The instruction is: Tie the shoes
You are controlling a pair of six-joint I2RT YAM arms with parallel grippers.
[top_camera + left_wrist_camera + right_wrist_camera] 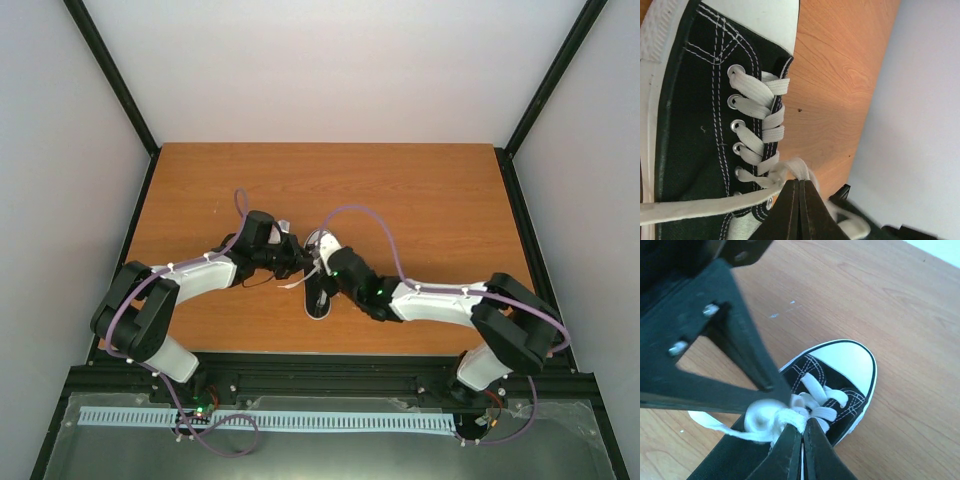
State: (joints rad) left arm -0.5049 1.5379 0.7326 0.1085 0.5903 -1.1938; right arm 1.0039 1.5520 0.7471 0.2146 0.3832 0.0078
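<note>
The shoe (319,298), a small black canvas sneaker with a white toe cap (849,362), lies mid-table with its toe pointing away from the arm bases. Both grippers meet over its laced top. My left gripper (799,181) is shut, pinching a loop of white lace (799,167) beside the upper eyelets. A loose lace end (685,209) trails across the shoe's side. My right gripper (802,423) is also shut, its tips nipping a bunched white lace (790,416) just beside a blurred loop (760,416). The left gripper's black fingers (742,347) fill the upper left of the right wrist view.
The wooden table (430,190) is walled by white panels (60,150) on three sides, with black frame posts at the corners. A black rail (330,372) carrying the arm bases runs along the near edge. A purple cable (375,222) arcs above the right arm.
</note>
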